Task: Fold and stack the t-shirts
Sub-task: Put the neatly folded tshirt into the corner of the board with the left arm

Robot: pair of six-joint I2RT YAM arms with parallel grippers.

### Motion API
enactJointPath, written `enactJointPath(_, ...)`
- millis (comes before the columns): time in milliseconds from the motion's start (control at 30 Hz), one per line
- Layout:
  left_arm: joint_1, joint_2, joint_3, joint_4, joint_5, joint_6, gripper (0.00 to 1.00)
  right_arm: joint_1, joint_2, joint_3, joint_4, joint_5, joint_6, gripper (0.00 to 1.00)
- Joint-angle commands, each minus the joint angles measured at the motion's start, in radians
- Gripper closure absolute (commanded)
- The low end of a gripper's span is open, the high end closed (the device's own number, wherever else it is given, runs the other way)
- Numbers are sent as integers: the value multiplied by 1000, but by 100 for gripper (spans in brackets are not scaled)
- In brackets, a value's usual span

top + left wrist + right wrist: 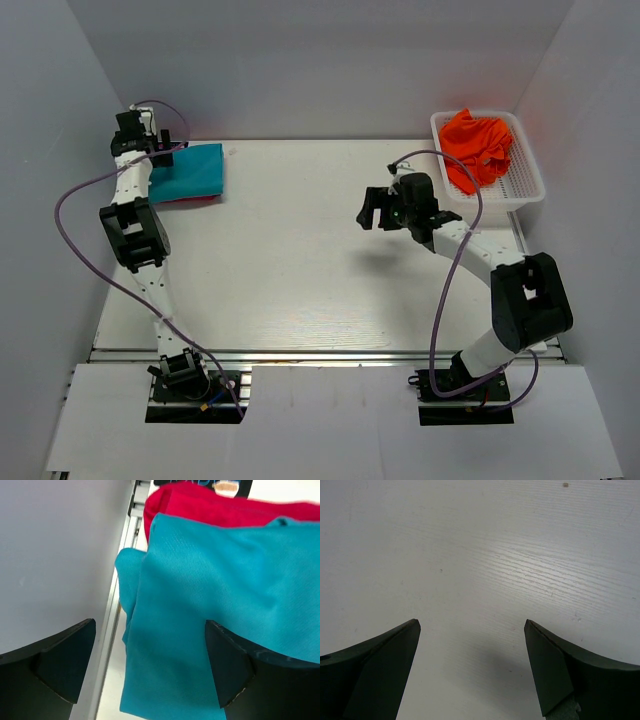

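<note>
**Top view.** A white basket (530, 190) sits at the far right corner of the worktop (290, 270), with the orange tee (478, 148) crumpled inside it. Well apart from the basket, at the opposite far corner, the teal tee (192, 170) lies folded on the red tee (196, 200). Only a thin edge of the red shows, on the near side. The left hand (160, 152) hangs over the edge of that stack farthest from the basket, and its arm hides part of the teal cloth. The right hand (378, 208) hovers near the basket, on the side towards the stack, above bare worktop. Purple cables (57, 212) loop along both arms.

**Left wrist view.** The left hand (150, 667) has its fingers (65, 665) wide apart and holds nothing. The teal tee (210, 580) fills the space beneath. The red tee (210, 505) shows beyond it, more of it than the top view gives. A grey wall (50, 555) and a metal rail (114, 615) run beside the stack. A dark strip (200, 482) at the top edge carries marks too blurred to read.

**Right wrist view.** The right hand (472, 667) has its fingers (560, 670) spread and grips nothing. Below it lies only pale, grained worktop (495, 555) with the hand's shadow.
</note>
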Motion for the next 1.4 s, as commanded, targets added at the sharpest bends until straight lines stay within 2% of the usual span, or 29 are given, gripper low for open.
enactJointPath(0, 4, -109, 9, 54, 50, -65, 0, 0, -3, 41, 17, -22, 21, 10)
enactJointPath(67, 4, -166, -25, 76, 125, -96, 0, 0, -16, 21, 54, -51, 26, 10)
enactJointPath(267, -16, -264, -34, 67, 195, -197, 0, 0, -89, -43, 106, -66, 35, 10)
enactJointPath(300, -25, -281, -48, 67, 255, -208, 0, 0, -96, -66, 111, -62, 40, 10)
enactJointPath(400, -34, -355, -158, 94, 399, -256, 0, -2, -150, -120, 134, -43, 47, 10)
enactJointPath(500, -86, -433, -259, 94, 453, -295, 0, 0, -216, -169, 137, -17, 47, 10)
enactJointPath(567, -161, -505, -371, 139, 423, -305, 0, -2, -243, -187, 132, -3, 49, 10)
enactJointPath(600, -196, -598, -513, 171, 370, -314, 0, -2, -254, -212, 131, 3, 47, 10)
enactJointPath(667, -294, -700, -663, 266, 317, -340, 0, -2, -274, -233, 123, 6, 52, 10)
enactJointPath(700, -324, -752, -814, 301, 283, -373, 0, -2, -277, -249, 123, -5, 60, 10)
enactJointPath(733, -353, -853, -890, 367, 272, -390, 0, 0, -282, -264, 120, -8, 60, 10)
enactJointPath(867, -508, -1034, -1219, 439, 155, -438, 0, 1, -326, -325, 151, -39, 67, 10)
enactJointPath(967, -627, -1114, -1351, 440, 121, -449, 0, 1, -349, -364, 171, -60, 78, 10)
enactJointPath(1167, -698, -1263, -1574, 470, 55, -472, 0, 0, -374, -453, 256, -97, 95, 10)
enactJointPath(1367, -717, -1317, -1620, 510, 99, -451, 0, 3, -383, -459, 309, -108, 93, 10)
